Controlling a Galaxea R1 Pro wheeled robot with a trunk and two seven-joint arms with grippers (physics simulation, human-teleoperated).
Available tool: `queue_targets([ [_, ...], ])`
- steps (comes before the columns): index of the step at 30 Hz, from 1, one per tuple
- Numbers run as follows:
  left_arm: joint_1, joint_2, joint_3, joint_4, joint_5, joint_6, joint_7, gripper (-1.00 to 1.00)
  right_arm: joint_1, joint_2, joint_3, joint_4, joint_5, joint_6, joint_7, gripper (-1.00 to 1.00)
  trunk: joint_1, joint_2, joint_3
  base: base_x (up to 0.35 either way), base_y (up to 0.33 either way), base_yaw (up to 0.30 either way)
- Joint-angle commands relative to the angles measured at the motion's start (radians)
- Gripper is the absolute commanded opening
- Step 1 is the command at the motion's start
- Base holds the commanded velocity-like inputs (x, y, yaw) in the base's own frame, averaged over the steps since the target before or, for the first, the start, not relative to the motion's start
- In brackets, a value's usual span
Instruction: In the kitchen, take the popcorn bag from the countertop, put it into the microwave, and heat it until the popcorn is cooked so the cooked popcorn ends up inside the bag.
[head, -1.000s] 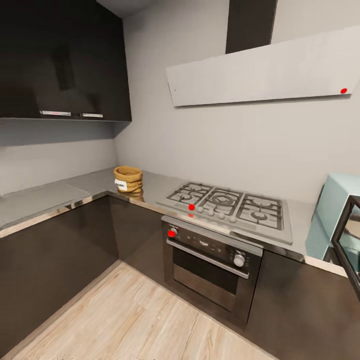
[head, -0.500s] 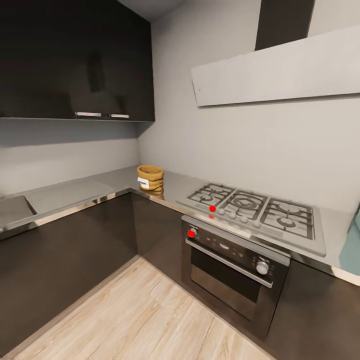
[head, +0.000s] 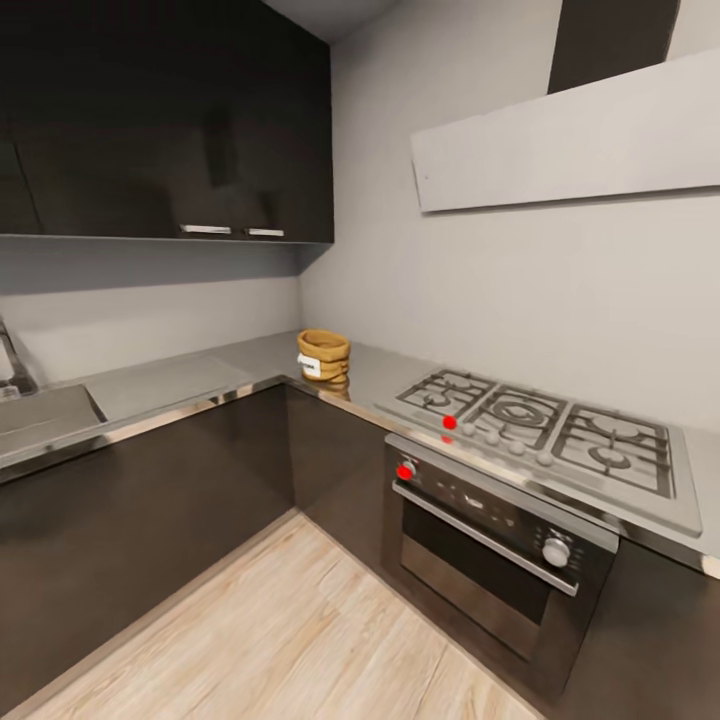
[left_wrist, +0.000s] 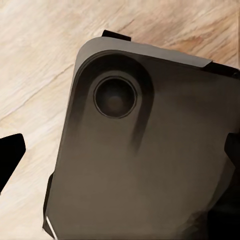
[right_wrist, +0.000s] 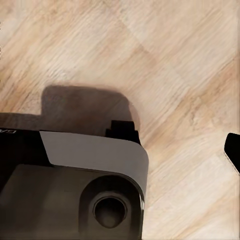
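Observation:
The popcorn bag (head: 323, 355), a small tan sack with a white label, stands upright on the grey countertop (head: 170, 385) in the inner corner of the L, left of the hob. The microwave is out of view, and no popcorn pieces can be made out. My left gripper (left_wrist: 120, 152) hangs open over the robot's dark base, with one dark fingertip (left_wrist: 10, 156) at each side of the left wrist view. My right gripper (right_wrist: 120, 150) also looks open and empty; one fingertip (right_wrist: 233, 150) shows above the wooden floor.
A steel gas hob (head: 545, 430) sits over a black oven (head: 495, 545) at the right, under a flat white hood (head: 570, 145). Dark upper cabinets (head: 170, 120) hang at the left. A sink (head: 40, 410) shows at the far left. Wooden floor (head: 290, 640) lies in front.
The whole head view has swung left. The microwave slid out at the right edge and a sink came in at the left. The bag has not moved on the counter.

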Motion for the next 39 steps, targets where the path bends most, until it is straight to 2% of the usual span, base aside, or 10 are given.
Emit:
queue_targets([
  [1,0.0,0.0,-0.001,-0.001,0.005,-0.001,0.0,1.0,-0.001,-0.001,-0.008,0.001,0.01,0.001,0.002,1.0,0.001,0.0,-0.001,0.292,0.0,0.001],
  [13,0.0,0.001,-0.002,-0.001,0.005,0.004,0.0,1.0,-0.001,0.003,-0.003,0.001,0.014,0.004,0.006,1.0,0.001,0.0,-0.001,0.32,0.05,0.0],
  [16,0.0,0.001,-0.001,-0.002,0.005,0.001,0.0,1.0,-0.001,0.015,-0.003,0.001,0.014,0.009,0.007,1.0,0.001,0.0,-0.001,0.323,0.088,0.004],
  [21,0.0,0.001,0.001,-0.001,0.005,-0.001,0.0,1.0,-0.001,0.023,-0.002,0.001,0.014,0.01,0.005,1.0,0.001,0.0,-0.001,0.323,0.088,0.22],
  [34,0.0,0.001,0.001,-0.001,0.007,-0.002,0.0,1.0,-0.001,0.024,-0.002,0.001,0.014,0.009,0.004,1.0,0.001,0.0,-0.001,0.266,0.026,0.268],
  [39,0.0,0.001,0.001,-0.002,0.007,-0.002,0.0,1.0,-0.001,0.019,-0.002,0.001,0.014,0.005,0.004,1.0,0.001,0.0,-0.001,0.218,0.0,0.072],
])
